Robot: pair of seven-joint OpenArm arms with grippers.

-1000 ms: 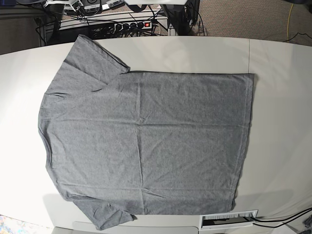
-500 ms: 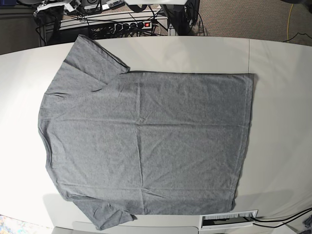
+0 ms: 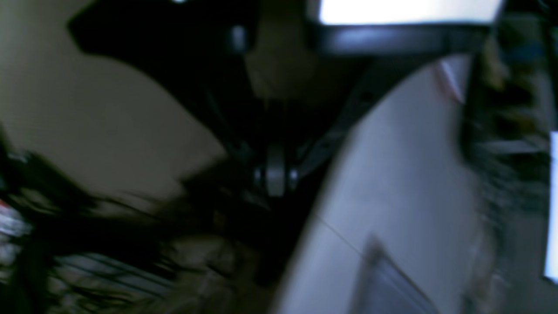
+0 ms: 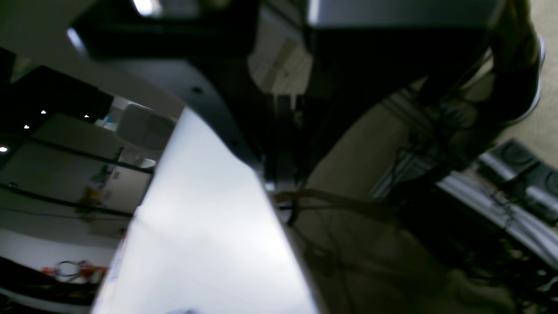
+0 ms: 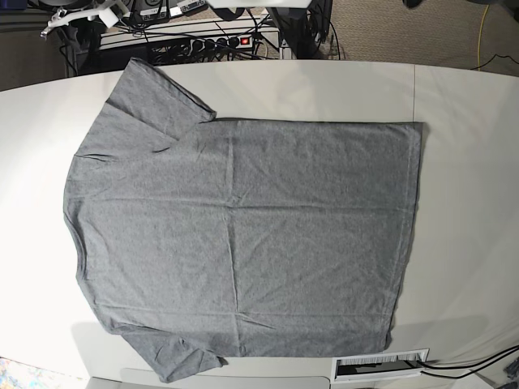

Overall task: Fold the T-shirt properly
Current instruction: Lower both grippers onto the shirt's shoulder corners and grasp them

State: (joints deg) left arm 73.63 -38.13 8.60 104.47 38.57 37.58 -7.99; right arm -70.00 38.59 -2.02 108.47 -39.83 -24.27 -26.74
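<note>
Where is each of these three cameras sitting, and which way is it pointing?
Base: overhead, looking straight down at the T-shirt spread flat on the white table; the arms only just show at the top edge.
Left wrist: on the left arm, off the table's side, blurred; dark parts of the arm, the table's edge and a grey corner that may be the shirt.
Right wrist: likewise, table edge, floor, cables.
All three show the table.

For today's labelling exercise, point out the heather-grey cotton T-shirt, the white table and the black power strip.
Heather-grey cotton T-shirt (image 5: pixel 243 243): base view, chest middle.
White table (image 5: pixel 470 203): base view, bare top.
Black power strip (image 5: pixel 217 41): base view, its body.
</note>
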